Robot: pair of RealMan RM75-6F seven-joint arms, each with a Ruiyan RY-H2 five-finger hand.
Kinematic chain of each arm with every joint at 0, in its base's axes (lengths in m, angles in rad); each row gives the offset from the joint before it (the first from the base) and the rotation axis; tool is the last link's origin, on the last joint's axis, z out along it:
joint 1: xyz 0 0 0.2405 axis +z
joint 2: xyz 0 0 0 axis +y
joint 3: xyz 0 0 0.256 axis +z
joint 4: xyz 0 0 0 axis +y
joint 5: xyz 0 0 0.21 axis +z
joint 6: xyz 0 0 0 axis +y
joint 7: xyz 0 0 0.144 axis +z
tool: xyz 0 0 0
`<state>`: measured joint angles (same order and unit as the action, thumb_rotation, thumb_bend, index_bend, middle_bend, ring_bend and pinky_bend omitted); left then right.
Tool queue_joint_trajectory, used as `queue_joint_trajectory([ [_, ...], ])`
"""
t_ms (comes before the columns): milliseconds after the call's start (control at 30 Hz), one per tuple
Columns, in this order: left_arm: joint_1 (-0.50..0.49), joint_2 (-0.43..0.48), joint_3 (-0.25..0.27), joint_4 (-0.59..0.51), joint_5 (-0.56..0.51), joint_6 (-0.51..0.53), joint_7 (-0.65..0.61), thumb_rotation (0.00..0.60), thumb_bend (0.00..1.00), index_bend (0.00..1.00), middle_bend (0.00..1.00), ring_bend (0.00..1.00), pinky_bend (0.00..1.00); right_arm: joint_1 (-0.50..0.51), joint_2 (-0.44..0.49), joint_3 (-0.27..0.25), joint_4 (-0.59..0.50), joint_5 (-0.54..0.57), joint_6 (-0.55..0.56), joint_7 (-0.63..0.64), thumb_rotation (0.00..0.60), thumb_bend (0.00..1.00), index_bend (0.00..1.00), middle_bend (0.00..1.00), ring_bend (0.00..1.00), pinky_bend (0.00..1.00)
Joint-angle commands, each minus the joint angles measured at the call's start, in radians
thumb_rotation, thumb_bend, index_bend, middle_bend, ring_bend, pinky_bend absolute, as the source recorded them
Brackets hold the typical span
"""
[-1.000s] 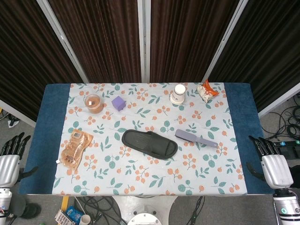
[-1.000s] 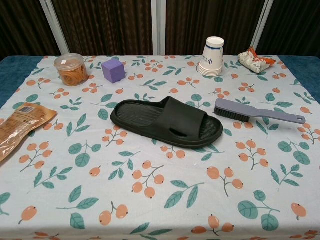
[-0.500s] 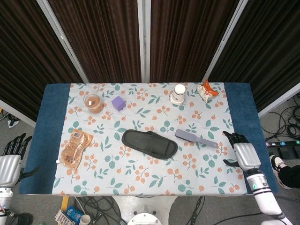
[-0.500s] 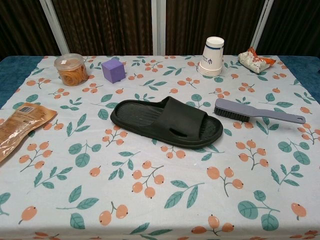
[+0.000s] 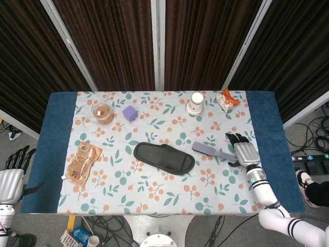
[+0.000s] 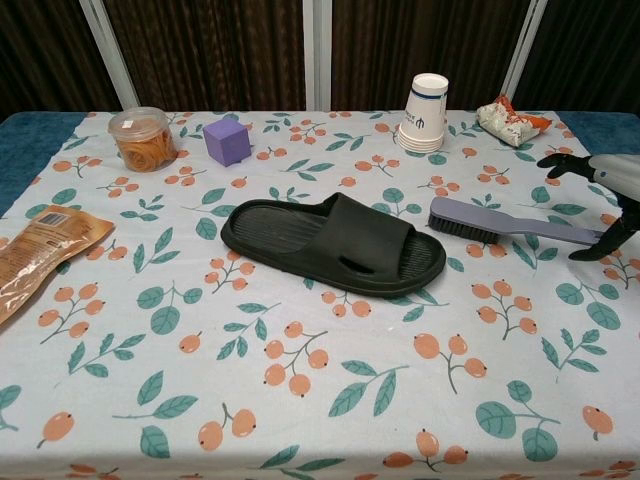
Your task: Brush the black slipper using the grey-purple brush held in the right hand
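A paper cup stack point(image 6: 427, 111), snack packet point(image 6: 511, 119), purple cube point(image 6: 228, 141) and tub point(image 6: 141, 138) line the frame's top; a brown packet point(image 6: 40, 255) lies left.

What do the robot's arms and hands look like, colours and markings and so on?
Each hand has a silver-grey metallic back and black fingers: the right hand by the table's right edge, the left hand at the lower left, off the table. The right forearm is glossy white with a small green mark near the wrist and black bands further down. The left hand carries a black strap. No loose cables show on either arm.
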<state>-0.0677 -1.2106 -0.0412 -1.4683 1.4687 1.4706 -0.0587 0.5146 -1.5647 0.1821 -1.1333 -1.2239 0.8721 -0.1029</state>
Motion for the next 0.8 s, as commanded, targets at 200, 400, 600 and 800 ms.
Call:
queue_joint_trajectory([
  [200, -0.005, 0.004, -0.004, -0.010, -0.007, -0.009, 0.007, 0.600, 0.18, 0.14, 0.13, 0.02, 0.11, 0.083, -0.066, 0.031, 0.134, 0.021, -0.055, -0.002, 0.600, 0.02, 0.00, 0.11, 0.04, 0.14],
  [400, -0.005, 0.007, -0.004, -0.016, -0.013, -0.012, 0.010, 0.600, 0.18, 0.14, 0.13, 0.02, 0.11, 0.094, -0.014, 0.006, 0.072, 0.009, -0.078, -0.028, 0.600, 0.02, 0.01, 0.18, 0.08, 0.15],
  [600, -0.007, 0.007, -0.005, -0.018, -0.014, -0.014, 0.009, 0.600, 0.18, 0.14, 0.13, 0.02, 0.11, 0.097, 0.081, -0.013, -0.066, 0.055, -0.138, -0.059, 0.600, 0.11, 0.19, 0.32, 0.22, 0.26],
  [800, 0.001, -0.002, 0.002, 0.008, -0.006, -0.005, -0.010, 0.600, 0.18, 0.14, 0.13, 0.02, 0.11, 0.112, 0.082, -0.018, -0.077, 0.134, -0.172, -0.099, 0.600, 0.17, 0.31, 0.38, 0.28, 0.32],
])
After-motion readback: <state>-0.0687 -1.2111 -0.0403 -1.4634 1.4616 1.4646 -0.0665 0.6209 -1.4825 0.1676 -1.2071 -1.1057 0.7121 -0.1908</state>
